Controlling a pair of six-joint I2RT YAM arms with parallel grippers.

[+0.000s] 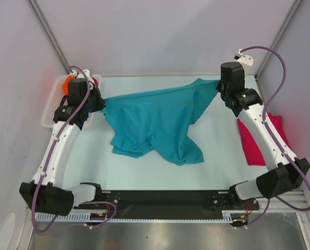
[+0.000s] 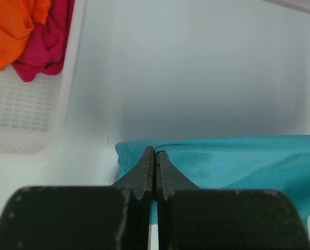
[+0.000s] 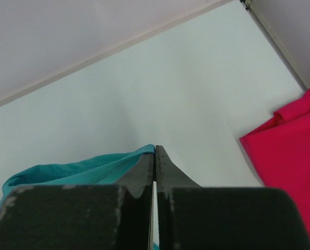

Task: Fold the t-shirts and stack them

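The teal t-shirt (image 1: 155, 122) hangs stretched between my two grippers above the table, its lower part draped on the surface. My left gripper (image 1: 100, 101) is shut on its left corner; the wrist view shows the teal cloth (image 2: 233, 161) pinched between the fingers (image 2: 155, 161). My right gripper (image 1: 221, 86) is shut on the right corner, teal cloth (image 3: 77, 172) caught at the fingertips (image 3: 155, 159). A folded crimson-pink shirt (image 1: 259, 138) lies at the right, partly under my right arm. An orange shirt (image 2: 12, 28) and another crimson-pink shirt (image 2: 46, 47) lie in the basket.
The white slatted basket (image 1: 52, 107) stands at the far left of the table, beside my left arm. The back wall runs close behind both grippers. A black rail (image 1: 160, 200) runs along the near table edge.
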